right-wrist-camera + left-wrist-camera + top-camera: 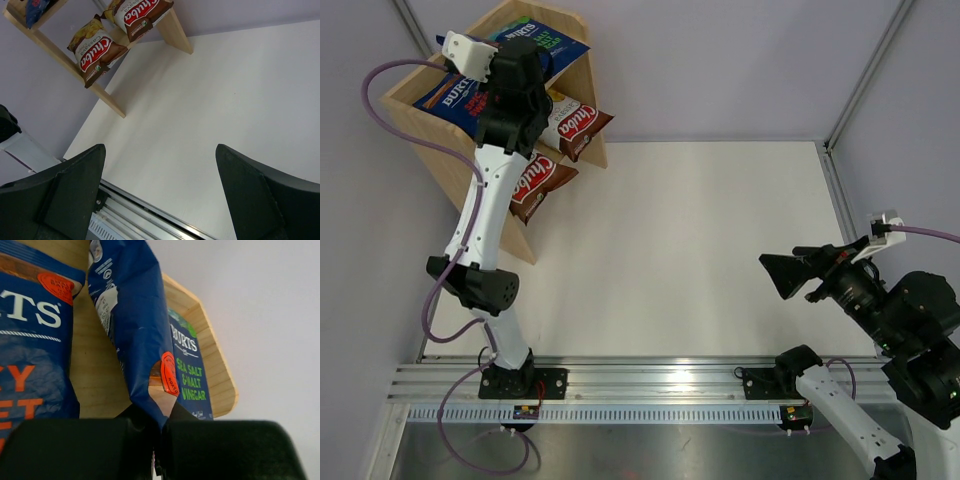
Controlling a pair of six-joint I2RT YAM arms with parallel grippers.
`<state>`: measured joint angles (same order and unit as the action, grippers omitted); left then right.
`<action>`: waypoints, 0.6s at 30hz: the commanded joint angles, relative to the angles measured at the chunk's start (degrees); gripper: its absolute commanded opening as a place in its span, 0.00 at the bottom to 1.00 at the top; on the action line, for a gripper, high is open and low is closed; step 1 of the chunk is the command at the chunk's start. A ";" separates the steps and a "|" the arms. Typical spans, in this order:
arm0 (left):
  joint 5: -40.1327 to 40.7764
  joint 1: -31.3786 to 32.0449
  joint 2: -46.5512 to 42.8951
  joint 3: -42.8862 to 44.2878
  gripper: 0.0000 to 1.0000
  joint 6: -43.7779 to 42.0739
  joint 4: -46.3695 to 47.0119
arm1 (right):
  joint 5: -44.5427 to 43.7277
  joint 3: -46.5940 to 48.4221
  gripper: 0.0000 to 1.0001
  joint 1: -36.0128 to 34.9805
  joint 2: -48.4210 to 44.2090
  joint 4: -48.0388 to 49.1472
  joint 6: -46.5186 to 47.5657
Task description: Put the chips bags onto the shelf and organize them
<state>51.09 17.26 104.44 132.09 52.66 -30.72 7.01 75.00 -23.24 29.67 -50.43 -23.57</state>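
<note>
The light wooden shelf [582, 75] stands at the far left. Two Chuba bags [535, 185] [575, 128] lie on its lower tier and also show in the right wrist view [95, 50] [142, 15]. Blue Burts bags lie on the top tier: a red-label one [450, 95] [30, 340] and a green Sea Salt & Vinegar one [535, 40] [187, 370]. My left gripper [515, 100] [161, 422] hovers over the top tier, shut on the top edge of a third blue Burts bag [130, 340], which stands between the other two. My right gripper [790, 278] [160, 150] is open and empty at the near right.
The white table [700, 250] spreads between the shelf and the right arm. A metal rail [650, 375] runs along the near edge. A shelf leg [112, 102] stands on the table. Grey walls close the back and sides.
</note>
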 commanded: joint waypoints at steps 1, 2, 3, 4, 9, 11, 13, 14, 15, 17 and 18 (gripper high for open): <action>-1.43 -0.82 0.76 2.65 0.00 0.77 2.77 | 0.03 1.64 1.00 0.04 -0.67 1.30 1.16; -2.13 -1.08 0.76 2.03 0.00 1.30 2.77 | 0.03 1.55 0.99 0.04 -0.84 1.48 1.07; -2.83 -1.35 0.76 1.51 0.00 2.52 3.03 | 0.03 1.55 1.00 0.04 -0.93 1.48 1.07; -3.62 -1.87 0.76 0.81 0.00 2.97 3.21 | 0.20 1.64 0.99 0.04 -1.02 1.48 0.99; -5.03 -2.14 1.47 0.10 0.00 6.04 2.07 | 0.03 1.90 1.00 0.04 -1.28 1.48 1.16; -5.74 -2.14 1.81 0.09 0.00 5.96 2.59 | -0.06 1.82 0.99 0.04 -1.54 1.48 1.16; -6.09 -2.14 2.78 0.97 0.00 6.31 1.81 | -0.15 1.81 0.99 0.13 -1.63 1.30 1.16; -6.70 -2.05 2.87 1.23 0.00 6.40 1.37 | -0.24 1.73 0.99 0.04 -1.89 1.30 1.16; -6.97 -2.05 2.87 1.06 0.03 6.40 1.10 | -0.24 1.64 0.99 0.13 -1.98 1.22 1.25; -7.32 -1.96 1.91 -0.59 0.18 6.92 1.19 | -0.50 1.73 1.00 0.04 -2.25 1.30 1.34; -7.23 -1.88 1.38 -1.22 0.24 6.93 1.28 | -0.50 1.73 0.99 0.04 -2.16 1.30 1.34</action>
<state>45.54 15.25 106.26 131.55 58.08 -30.55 6.98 75.31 -23.24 27.86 -50.43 -23.31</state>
